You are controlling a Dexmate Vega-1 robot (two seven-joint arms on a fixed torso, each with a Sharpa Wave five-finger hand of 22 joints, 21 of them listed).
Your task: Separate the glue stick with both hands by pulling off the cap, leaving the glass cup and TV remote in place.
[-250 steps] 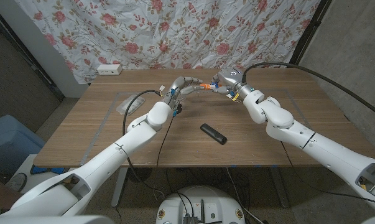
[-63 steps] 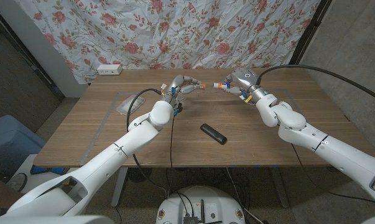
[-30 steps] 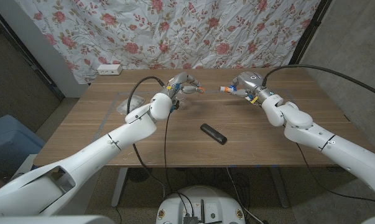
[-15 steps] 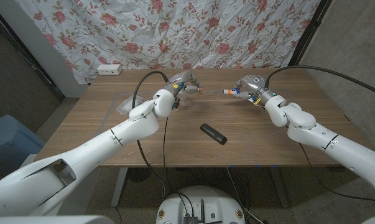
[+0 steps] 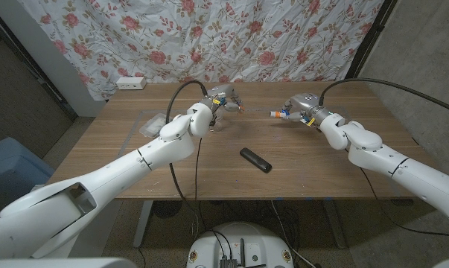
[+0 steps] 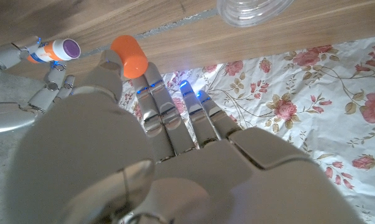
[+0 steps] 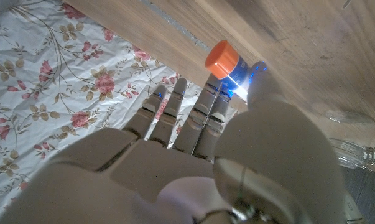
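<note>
Head view, left hand: the left hand is raised over the far middle of the wooden table, its fingers closed on the orange cap.
Head view, right hand: the right hand is to the right, well apart from the left, pinching the glue stick body, whose open end points toward the left hand.
Head view, other things: the black TV remote lies flat on the table nearer the robot, between the two arms; the glass cup stands upright on the table by the left hand; a white power strip sits at the far left corner before the floral curtain.
Left wrist view: the left hand's fingers clamp the orange cap; beyond it the glue stick body shows a purple tip, held in the other hand's fingers; the glass cup's rim shows on the table.
Right wrist view: the right hand pinches the glue stick body between thumb and fingers, its orange end showing.
</note>
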